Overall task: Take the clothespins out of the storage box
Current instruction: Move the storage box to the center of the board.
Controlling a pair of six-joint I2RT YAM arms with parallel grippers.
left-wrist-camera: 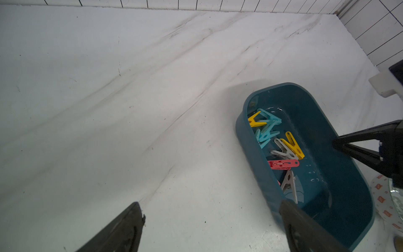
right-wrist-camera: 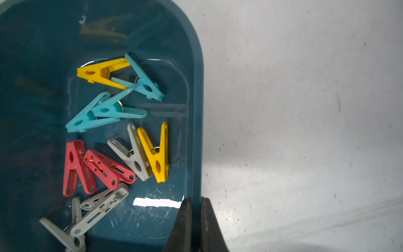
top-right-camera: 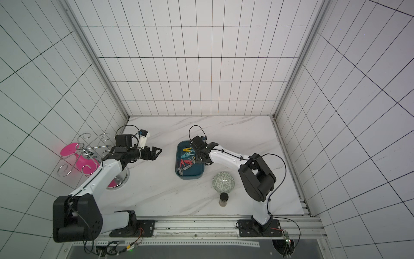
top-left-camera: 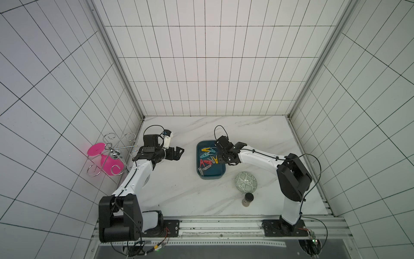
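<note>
We note the right gripper (right-wrist-camera: 195,209) clenched on the right wall of the storage box (right-wrist-camera: 197,87), a finger either side. The clothespins (right-wrist-camera: 135,157) lie inside, ungripped. Nearer and to the right stand the bowl (top-left-camera: 246,181) and the jar (top-left-camera: 248,199). The left gripper (top-left-camera: 182,152) hangs released to the left of the box.

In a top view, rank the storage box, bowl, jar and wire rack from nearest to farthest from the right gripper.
1. storage box: wall between right gripper jaws.
2. bowl: beside the box.
3. jar: beyond the bowl.
4. wire rack: far left.
</note>
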